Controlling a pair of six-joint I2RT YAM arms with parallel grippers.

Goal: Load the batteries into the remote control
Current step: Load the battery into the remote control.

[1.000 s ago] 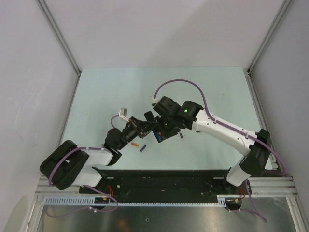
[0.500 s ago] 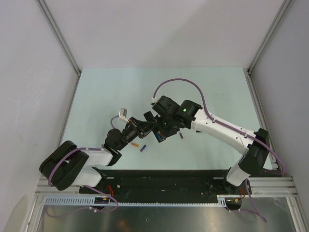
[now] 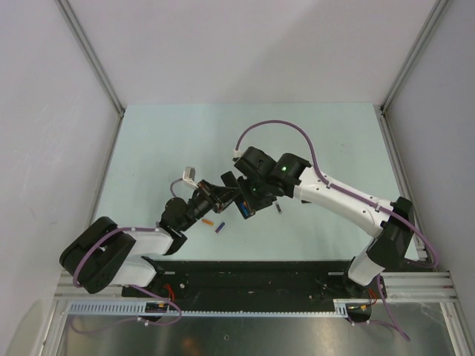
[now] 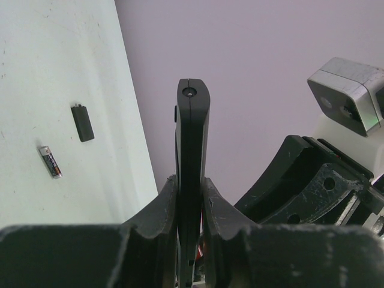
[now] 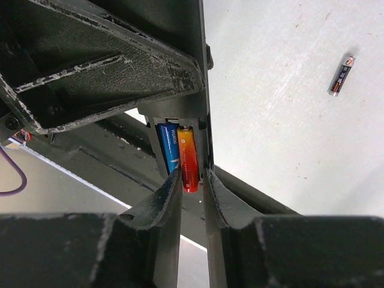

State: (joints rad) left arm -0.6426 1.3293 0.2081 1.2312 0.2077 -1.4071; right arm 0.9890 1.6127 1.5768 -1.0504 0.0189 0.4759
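Hardly anything has shifted in the top view since a second ago. Both arms are in the same huddle over the middle of the table point(image 3: 148, 141).

The left gripper point(image 4: 191, 183) is clamped tight on the remote control point(image 4: 192, 132), a slim black bar with a seam down its edge, held edge-on up off the table.

From the right wrist the bay is open. The blue battery point(image 5: 170, 149) looks seated, and the red-orange battery point(image 5: 187, 157) sits right beside it with its lower end poking out a bit further. The right gripper point(image 5: 191, 191) has its fingers close either side of that end, but I can't tell if it's pinching or letting go.

I'd call it nearly loaded, and that one probably wants pushing home. A small black piece point(image 4: 83, 123), maybe the cover, lies on the table near a spare battery point(image 4: 50, 162).
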